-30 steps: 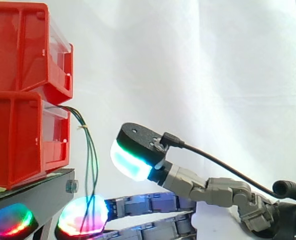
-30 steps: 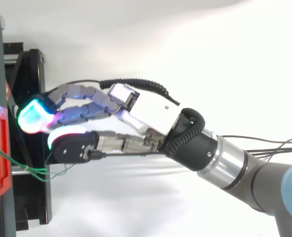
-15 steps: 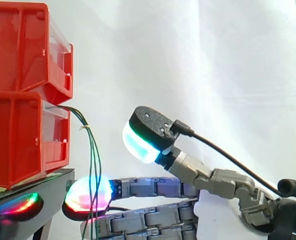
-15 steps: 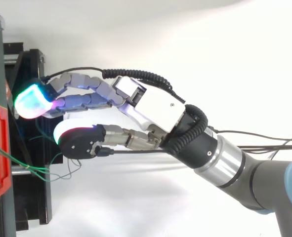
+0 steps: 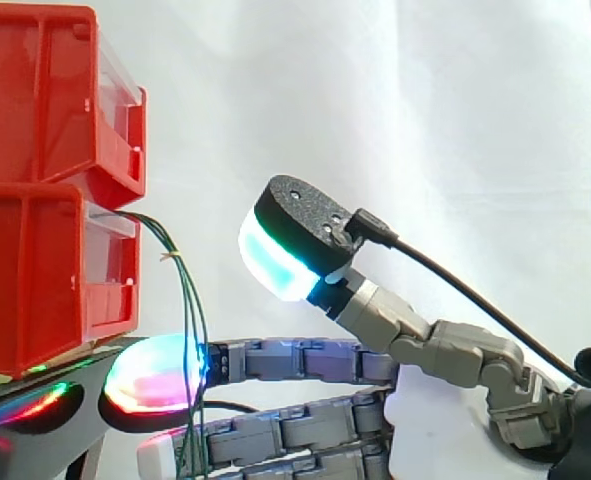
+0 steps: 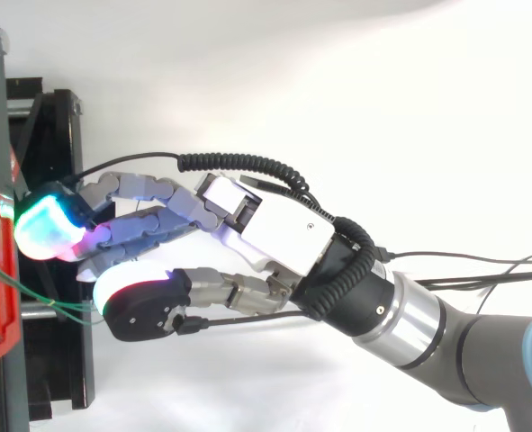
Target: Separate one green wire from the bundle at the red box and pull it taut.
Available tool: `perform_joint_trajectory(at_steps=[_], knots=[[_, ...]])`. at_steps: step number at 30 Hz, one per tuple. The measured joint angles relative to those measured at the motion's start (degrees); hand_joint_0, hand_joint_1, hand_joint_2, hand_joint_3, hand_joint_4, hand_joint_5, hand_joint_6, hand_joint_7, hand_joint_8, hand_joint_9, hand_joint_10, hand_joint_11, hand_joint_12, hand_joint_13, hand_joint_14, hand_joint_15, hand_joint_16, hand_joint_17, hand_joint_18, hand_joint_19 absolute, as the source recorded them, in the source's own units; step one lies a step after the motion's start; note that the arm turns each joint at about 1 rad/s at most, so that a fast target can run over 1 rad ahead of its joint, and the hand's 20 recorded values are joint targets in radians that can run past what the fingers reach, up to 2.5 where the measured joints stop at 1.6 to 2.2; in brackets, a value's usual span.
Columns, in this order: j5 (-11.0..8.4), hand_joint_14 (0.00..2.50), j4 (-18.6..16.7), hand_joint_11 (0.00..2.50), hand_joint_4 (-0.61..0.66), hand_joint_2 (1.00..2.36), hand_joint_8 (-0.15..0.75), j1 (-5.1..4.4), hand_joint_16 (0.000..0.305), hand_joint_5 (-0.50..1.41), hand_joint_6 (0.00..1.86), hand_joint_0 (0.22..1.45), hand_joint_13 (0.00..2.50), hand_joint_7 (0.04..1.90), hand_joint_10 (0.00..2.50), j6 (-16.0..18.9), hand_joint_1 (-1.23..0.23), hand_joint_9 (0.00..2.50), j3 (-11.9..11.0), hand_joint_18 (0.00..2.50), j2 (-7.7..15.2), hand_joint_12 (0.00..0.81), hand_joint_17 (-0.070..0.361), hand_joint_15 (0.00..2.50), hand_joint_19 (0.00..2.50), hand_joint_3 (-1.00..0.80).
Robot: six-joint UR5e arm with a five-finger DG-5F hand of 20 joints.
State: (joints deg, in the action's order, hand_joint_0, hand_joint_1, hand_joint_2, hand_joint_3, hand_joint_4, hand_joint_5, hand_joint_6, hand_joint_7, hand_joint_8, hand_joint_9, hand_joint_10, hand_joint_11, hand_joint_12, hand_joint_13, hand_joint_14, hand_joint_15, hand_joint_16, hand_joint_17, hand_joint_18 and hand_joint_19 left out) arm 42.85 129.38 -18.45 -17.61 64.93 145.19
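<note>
Since one second ago the hand [image 6: 284, 238] has come up in the side view: its lower fingertips [image 5: 155, 375] now glow at the height of the edge of the black stand [image 6: 63, 378], and the thumb pad [image 5: 272, 268] stands higher too, tilted, with its cyan and white face turned to the bins. From above, the whole hand has also shifted sideways along the stand, toward the place where the green wires [image 5: 182, 300] run out. The fingers are stretched almost straight toward the bins and the thumb is held well apart from them, so the hand is spread and grips nothing. The wires leave the front of the lower red bin [image 5: 35, 280] together, bend down just beside its edge and hang as a loose bundle in front of the glowing fingertip, down to the bottom of the side view. If they touch this fingertip, I cannot tell. In the top view they go out from the bin across the stand and pass under the white thumb pad. No wire is separated from the others, and none is stretched. The upper red bin [image 5: 35, 90] sits on the lower one, and the white curtain [image 5: 425, 120] hangs behind.
</note>
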Motion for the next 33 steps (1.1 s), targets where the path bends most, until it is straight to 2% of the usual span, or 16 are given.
perform_joint_trajectory(at_steps=[6,9,16,23,33], knots=[[-0.04,0.0,-0.1,0.26,0.14,1.0,0.364,-0.26,0.063,-0.27,0.5,0.41,0.97,0.72,0.01,0.1,-0.41,0.81,0.0,0.7,0.2,0.491,0.142,0.13,0.18,-0.5],[0.05,0.01,-0.5,0.27,0.14,1.0,0.363,-0.27,0.063,-0.27,0.5,0.41,0.96,0.72,0.01,0.6,-0.42,0.81,-0.3,0.7,1.1,0.493,0.142,0.13,0.18,-0.5],[0.23,0.01,-0.7,0.22,0.14,1.0,0.385,-0.2,0.063,-0.27,0.5,0.42,0.95,0.71,0.01,3.1,-0.42,0.89,-3.7,0.69,4.3,0.479,0.142,0.13,0.19,-0.5],[0.69,0.01,-0.7,0.24,0.13,1.0,0.397,-0.28,0.065,-0.28,0.5,0.42,0.95,0.68,0.01,2.9,-0.41,1.0,-4.5,0.7,4.7,0.475,0.146,0.17,0.22,-0.5],[0.66,0.01,-1.3,0.29,0.13,1.0,0.388,-0.95,0.066,-0.28,0.5,0.42,0.99,0.68,0.01,2.6,-0.41,1.02,-4.6,0.72,4.7,0.472,0.149,0.24,0.27,-0.5]])
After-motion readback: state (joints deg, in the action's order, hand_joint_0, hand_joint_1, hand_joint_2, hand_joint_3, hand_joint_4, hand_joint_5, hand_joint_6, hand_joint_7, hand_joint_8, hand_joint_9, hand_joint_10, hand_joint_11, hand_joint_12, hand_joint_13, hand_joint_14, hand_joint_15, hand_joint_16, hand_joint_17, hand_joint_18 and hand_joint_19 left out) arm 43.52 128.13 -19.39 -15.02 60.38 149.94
